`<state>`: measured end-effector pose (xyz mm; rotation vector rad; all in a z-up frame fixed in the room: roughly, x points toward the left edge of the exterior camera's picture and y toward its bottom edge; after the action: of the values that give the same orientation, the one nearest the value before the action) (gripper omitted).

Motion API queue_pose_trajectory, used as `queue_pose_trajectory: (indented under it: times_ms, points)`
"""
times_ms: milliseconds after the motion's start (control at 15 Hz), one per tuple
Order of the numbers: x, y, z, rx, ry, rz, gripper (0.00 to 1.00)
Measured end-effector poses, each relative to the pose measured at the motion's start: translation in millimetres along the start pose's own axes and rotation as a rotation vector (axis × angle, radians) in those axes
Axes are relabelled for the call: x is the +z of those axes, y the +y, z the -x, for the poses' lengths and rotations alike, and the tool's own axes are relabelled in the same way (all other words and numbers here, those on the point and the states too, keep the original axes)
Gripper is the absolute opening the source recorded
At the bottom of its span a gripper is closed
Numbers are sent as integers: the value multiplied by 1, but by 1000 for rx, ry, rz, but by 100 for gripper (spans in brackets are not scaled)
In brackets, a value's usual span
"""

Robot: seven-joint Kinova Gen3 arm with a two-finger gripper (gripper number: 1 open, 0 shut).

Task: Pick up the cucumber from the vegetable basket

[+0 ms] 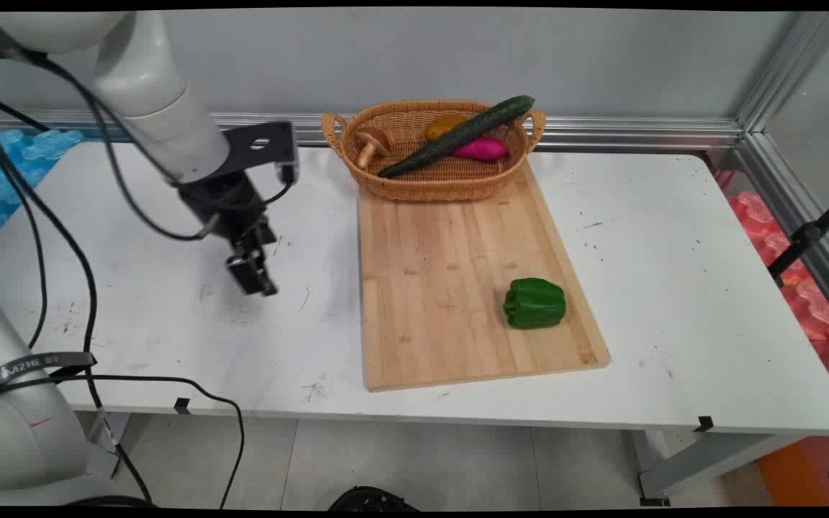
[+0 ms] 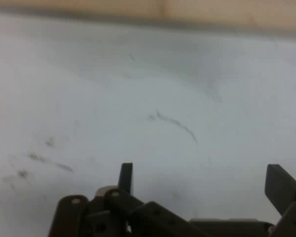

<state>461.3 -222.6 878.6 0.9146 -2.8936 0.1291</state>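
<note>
Main view: your gripper (image 1: 255, 277) hangs low over bare white table (image 1: 170, 316), left of the wooden cutting board (image 1: 450, 288), holding nothing – the surface beneath it carries only dark scuff marks. Nearest to it is the board's left edge; no vegetable lies within its reach as posed. The green bell pepper (image 1: 535, 303) sits on the board's right half toward the near end, well apart from the gripper and off to its right across most of the board's width. It is blocky, with no marked long axis, and lies on its side.

Beyond the board's far end, touching or overlapping it, stands the wicker basket (image 1: 432, 188). In it you see a cucumber (image 1: 458, 135) laid diagonally, its long axis running from the basket's near-left floor up over the far-right rim; beneath and beside it lie a pink-magenta vegetable (image 1: 483, 149), a yellow-orange one (image 1: 445, 125) and a mushroom (image 1: 370, 142) at the left end. The basket lies to the gripper's right and farther back – nearer than the pepper in this view, though still clearly apart.

Hand view: the two fingers (image 2: 125, 177) rise from the bottom edge with a wide gap between them, so the claw stands spread and empty; the scuffed tabletop fills the view, with a tan strip, probably the board's edge, along the top
</note>
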Motion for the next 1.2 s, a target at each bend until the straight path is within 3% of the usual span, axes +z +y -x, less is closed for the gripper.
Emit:
queue_pose_trajectory:
  times_ms: [267, 733, 1200]
  points:
    - [0, -18, -29, -39, 70, -40, 100]
    - [-1, -84, -112, -100, 264, -140, 100]
    - [22, -151, -164, -110, 377, -154, 100]
